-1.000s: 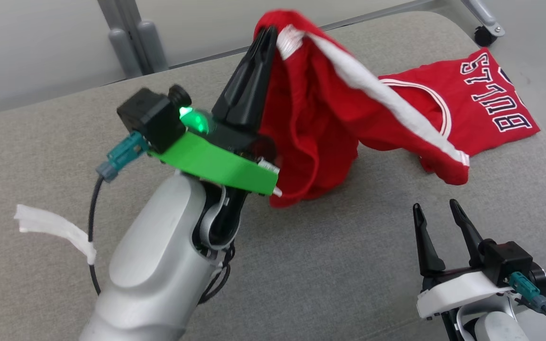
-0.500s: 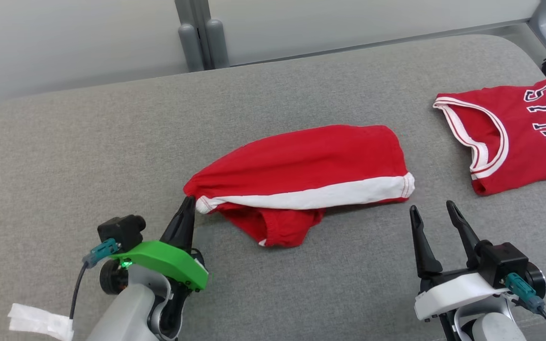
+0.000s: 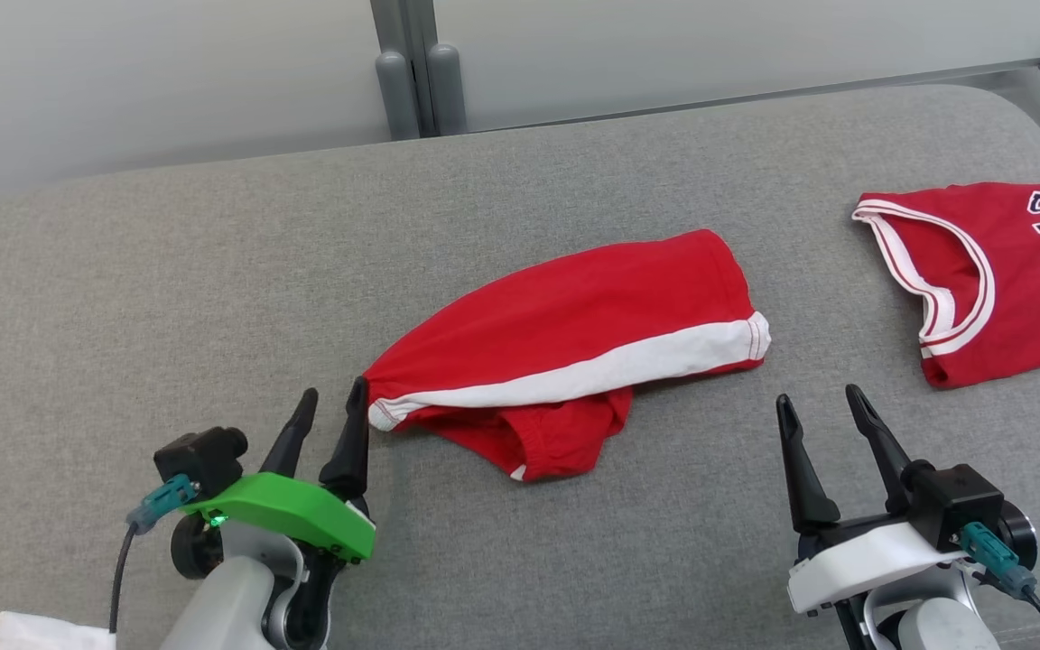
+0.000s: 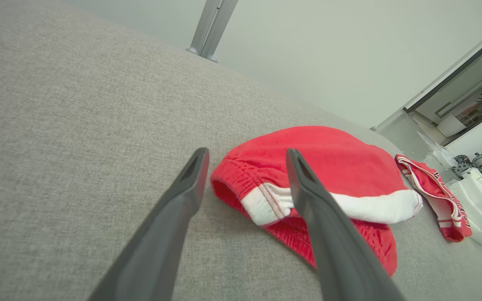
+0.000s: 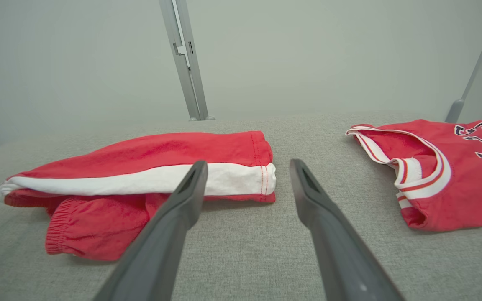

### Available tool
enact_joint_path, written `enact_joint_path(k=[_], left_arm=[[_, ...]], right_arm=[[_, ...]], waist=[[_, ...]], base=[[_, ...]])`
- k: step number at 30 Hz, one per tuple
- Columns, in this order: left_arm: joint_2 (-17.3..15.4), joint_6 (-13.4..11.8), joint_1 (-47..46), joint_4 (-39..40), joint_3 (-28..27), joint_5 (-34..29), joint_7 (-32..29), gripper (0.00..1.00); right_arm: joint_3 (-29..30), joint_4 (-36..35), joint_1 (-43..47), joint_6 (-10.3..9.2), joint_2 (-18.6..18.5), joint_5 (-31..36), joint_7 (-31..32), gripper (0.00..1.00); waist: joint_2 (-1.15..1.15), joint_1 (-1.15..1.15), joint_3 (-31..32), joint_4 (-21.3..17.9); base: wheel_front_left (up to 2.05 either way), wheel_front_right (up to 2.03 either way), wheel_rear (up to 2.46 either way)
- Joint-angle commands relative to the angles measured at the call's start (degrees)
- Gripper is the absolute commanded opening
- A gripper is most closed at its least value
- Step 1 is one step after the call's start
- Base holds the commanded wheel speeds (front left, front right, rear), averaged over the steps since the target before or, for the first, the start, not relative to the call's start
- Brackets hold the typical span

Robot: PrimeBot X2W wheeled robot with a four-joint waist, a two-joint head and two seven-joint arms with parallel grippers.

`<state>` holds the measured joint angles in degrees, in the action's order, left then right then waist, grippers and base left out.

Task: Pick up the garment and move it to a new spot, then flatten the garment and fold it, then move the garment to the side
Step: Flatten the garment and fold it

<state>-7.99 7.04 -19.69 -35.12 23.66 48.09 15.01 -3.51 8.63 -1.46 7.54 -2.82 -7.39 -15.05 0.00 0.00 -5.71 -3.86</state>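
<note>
Left jaws apart | red shorts [image 3: 574, 352] at their tips, maybe touching

My left gripper [image 3: 332, 388] sat low at my left, fingers parted and pointing forward; my right gripper [image 3: 818, 394] rested at my right, fingers likewise spread wide.

Grey fabric bench [image 3: 213, 271] under rumpled red shorts [image 3: 574, 334] and red jersey [image 3: 1026, 289]
</note>
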Motion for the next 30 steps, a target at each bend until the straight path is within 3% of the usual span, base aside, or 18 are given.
enact_joint_path(k=[1, 7, 12, 21, 30], left_arm=[[-0.1, 0.1, 1.8, 1.1, -1.6, -1.8, 0.2, 1.00], [1.2, -0.4, 8.0, 13.0, -15.5, -13.7, 0.1, 1.00], [3.3, 0.1, 13.8, 21.8, -23.2, -24.6, 0.1, 1.00], [4.8, 0.5, 20.3, 28.3, -25.5, -36.3, 0.1, 1.00], [5.0, 0.5, 23.1, 27.7, -24.5, -36.4, 0.1, 1.00]], right_arm=[[0.1, -0.3, 0.4, -0.11, -0.2, -0.2, -0.1, 1.00], [1.5, -1.3, 0.6, -0.11, -0.2, 0.1, -0.1, 1.00], [3.3, -1.7, 1.2, -0.11, -0.1, 0.5, -0.1, 1.00], [5.5, -0.5, 2.5, -0.11, -0.1, 0.8, -0.2, 1.00], [5.8, 1.6, 3.1, -0.11, -0.1, 1.3, -0.1, 1.00]], waist=[[0.00, 0.00, 0.1, 0.0], [0.00, 0.00, 0.4, -0.2], [0.00, 0.00, 1.4, 0.6], [0.00, 0.00, 4.3, 3.1], [0.00, 0.00, 6.1, 4.3]], base=[[0.00, 0.00, 0.00], [0.00, 0.00, 0.00], [0.00, 0.00, 0.00], [0.00, 0.00, 0.00], [0.00, 0.00, 0.00]])
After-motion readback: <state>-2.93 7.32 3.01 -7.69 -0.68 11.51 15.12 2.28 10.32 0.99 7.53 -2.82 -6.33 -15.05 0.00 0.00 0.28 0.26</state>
